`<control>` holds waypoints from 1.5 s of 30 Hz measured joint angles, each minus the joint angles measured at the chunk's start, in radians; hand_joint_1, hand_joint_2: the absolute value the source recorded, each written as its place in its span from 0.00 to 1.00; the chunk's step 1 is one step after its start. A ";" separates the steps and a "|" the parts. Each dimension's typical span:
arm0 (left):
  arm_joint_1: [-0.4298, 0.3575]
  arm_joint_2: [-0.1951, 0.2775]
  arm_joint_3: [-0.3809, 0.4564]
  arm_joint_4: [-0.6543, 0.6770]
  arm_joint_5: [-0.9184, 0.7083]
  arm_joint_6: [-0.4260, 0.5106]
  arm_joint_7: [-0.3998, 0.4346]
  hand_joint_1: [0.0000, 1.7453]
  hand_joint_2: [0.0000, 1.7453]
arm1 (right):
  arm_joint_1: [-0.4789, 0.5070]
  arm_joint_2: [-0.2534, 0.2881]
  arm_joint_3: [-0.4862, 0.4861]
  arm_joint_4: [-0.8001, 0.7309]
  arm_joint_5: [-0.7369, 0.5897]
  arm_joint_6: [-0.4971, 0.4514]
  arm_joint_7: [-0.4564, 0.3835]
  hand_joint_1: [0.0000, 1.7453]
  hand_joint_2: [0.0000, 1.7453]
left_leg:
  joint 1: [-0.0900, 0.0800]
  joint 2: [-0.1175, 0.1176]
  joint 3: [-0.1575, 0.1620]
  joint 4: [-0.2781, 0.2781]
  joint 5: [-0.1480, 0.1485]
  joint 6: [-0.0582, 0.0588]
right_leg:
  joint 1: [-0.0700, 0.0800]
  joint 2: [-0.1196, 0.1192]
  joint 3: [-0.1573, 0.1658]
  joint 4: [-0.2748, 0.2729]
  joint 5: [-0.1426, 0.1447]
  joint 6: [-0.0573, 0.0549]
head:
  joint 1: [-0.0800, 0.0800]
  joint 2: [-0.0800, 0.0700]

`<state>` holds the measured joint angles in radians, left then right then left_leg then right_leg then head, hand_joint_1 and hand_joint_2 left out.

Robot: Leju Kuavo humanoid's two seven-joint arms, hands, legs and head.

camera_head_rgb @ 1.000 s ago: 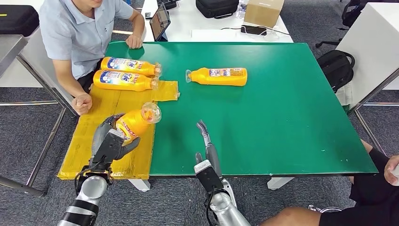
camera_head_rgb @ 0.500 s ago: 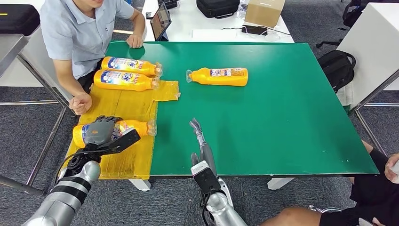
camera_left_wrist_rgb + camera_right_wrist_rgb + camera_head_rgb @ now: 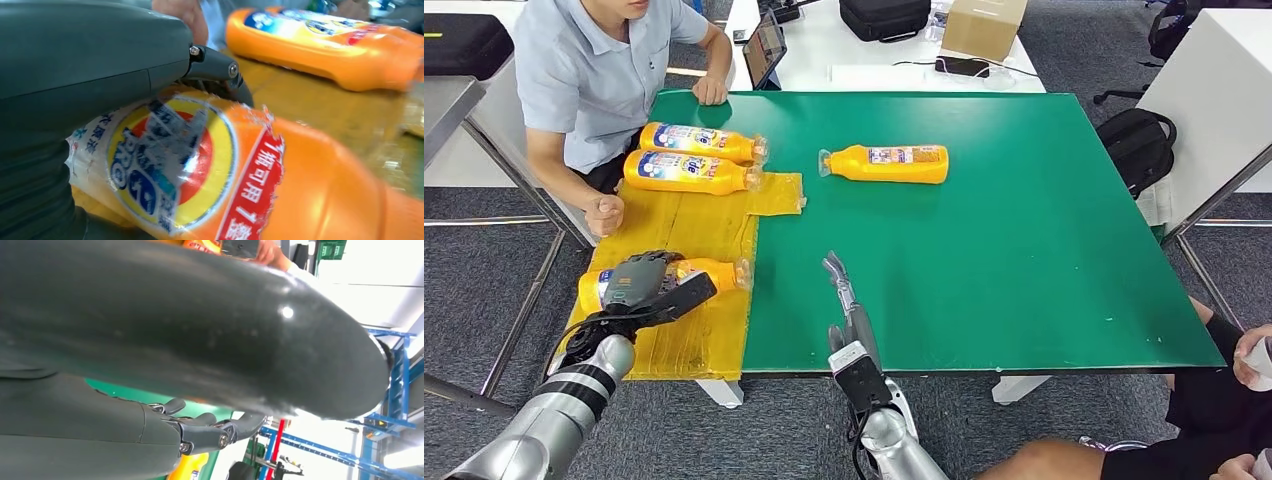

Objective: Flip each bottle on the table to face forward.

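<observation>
A: The left hand [image 3: 639,282] has its fingers [image 3: 220,67] closed around a bottle [image 3: 709,271] lying on the yellow sheet [image 3: 694,225], label up.

B: And the right hand [image 3: 849,305]?

A: Fingers straight, holding nothing. Two bottles [image 3: 689,157] look done; the far bottle [image 3: 886,162] on the green tabletop [image 3: 1024,250] is probably left.
</observation>
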<state>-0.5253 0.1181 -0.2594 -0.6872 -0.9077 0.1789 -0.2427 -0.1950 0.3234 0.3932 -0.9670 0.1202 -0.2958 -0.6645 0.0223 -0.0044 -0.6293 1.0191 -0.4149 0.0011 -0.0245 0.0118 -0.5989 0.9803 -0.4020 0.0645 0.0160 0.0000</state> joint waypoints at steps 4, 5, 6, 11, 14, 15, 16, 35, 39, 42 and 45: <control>0.030 -0.003 0.053 -0.040 0.273 -0.237 -0.124 0.00 1.00 | -0.003 -0.001 0.013 0.004 -0.026 0.029 0.000 0.00 0.00 | 0.000 0.000 0.004 0.000 0.000 0.000 | 0.000 0.000 0.005 0.000 -0.001 0.000 | 0.000 0.000; 0.049 -0.002 0.068 -0.066 0.342 -0.296 -0.151 0.00 1.00 | -0.005 -0.001 0.017 0.007 -0.034 0.038 0.000 0.00 0.00 | 0.000 -0.001 0.005 0.000 0.000 0.000 | 0.000 0.000 0.006 0.000 -0.001 0.000 | 0.000 0.000; 0.069 0.000 0.078 -0.093 0.382 -0.331 -0.170 0.00 1.00 | -0.006 -0.001 0.021 0.009 -0.038 0.044 0.000 0.00 0.00 | 0.000 -0.001 0.005 0.000 0.000 0.000 | 0.000 0.000 0.007 0.000 -0.001 -0.001 | 0.000 0.000; 0.170 0.014 0.109 -0.230 0.485 -0.389 -0.228 0.00 1.00 | -0.011 -0.003 0.038 0.020 -0.050 0.051 0.000 0.00 0.00 | 0.000 -0.001 0.005 0.000 -0.001 -0.001 | 0.000 0.000 0.006 0.000 -0.002 -0.001 | 0.000 0.000; 0.251 0.017 0.117 -0.340 0.560 -0.424 -0.257 0.00 1.00 | -0.013 -0.004 0.044 0.026 -0.054 0.052 0.000 0.00 0.00 | 0.000 0.000 0.005 0.000 -0.001 -0.001 | 0.000 0.000 0.005 0.000 -0.002 -0.002 | 0.000 0.000; 0.278 0.017 0.118 -0.379 0.582 -0.433 -0.263 0.00 1.00 | -0.014 -0.004 0.045 0.028 -0.055 0.052 0.000 0.00 0.00 | 0.000 -0.001 0.005 0.000 -0.001 -0.001 | 0.000 0.000 0.004 0.000 -0.002 -0.002 | 0.000 0.000; 0.303 0.017 0.119 -0.418 0.608 -0.438 -0.265 0.00 1.00 | -0.014 -0.004 0.047 0.030 -0.056 0.051 0.000 0.00 0.00 | 0.000 -0.001 0.004 0.000 -0.001 -0.001 | 0.000 -0.001 0.003 0.000 -0.002 -0.002 | 0.000 0.000; 0.452 -0.195 0.234 -0.800 1.134 -0.234 -0.236 0.00 1.00 | -0.016 -0.090 0.086 -0.018 0.282 -0.351 0.002 0.00 1.00 | 0.000 -0.001 0.000 0.000 -0.001 -0.001 | 0.000 -0.001 -0.001 -0.001 -0.002 -0.001 | 0.000 0.000; 0.468 -0.210 0.240 -0.847 1.121 -0.197 -0.253 0.00 1.00 | -0.015 -0.117 0.028 -0.035 0.355 -0.368 0.007 0.00 1.00 | 0.000 -0.001 -0.001 0.000 -0.001 -0.001 | 0.000 -0.001 -0.001 -0.001 -0.002 -0.001 | 0.000 0.000; 0.471 -0.217 0.242 -0.861 1.116 -0.189 -0.257 0.00 1.00 | -0.014 -0.131 -0.004 -0.047 0.375 -0.365 0.009 0.00 1.00 | 0.000 -0.001 -0.001 0.000 -0.001 0.000 | 0.000 -0.001 -0.001 -0.001 -0.001 -0.001 | 0.000 0.000; 0.472 -0.222 0.244 -0.867 1.112 -0.187 -0.259 0.00 1.00 | -0.012 -0.140 -0.022 -0.054 0.392 -0.362 0.016 0.00 1.00 | 0.000 -0.001 -0.001 0.000 -0.001 0.000 | 0.000 -0.001 -0.001 -0.001 -0.001 -0.001 | 0.000 0.000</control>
<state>-0.0536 -0.1043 -0.0150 -1.5539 0.2048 -0.0080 -0.5013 -0.2074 0.1832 0.3710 -1.0213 0.5121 -0.6575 -0.6486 0.0222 -0.0051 -0.6301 1.0191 -0.4158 0.0006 -0.0242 0.0111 -0.5996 0.9797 -0.4034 0.0632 0.0160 0.0000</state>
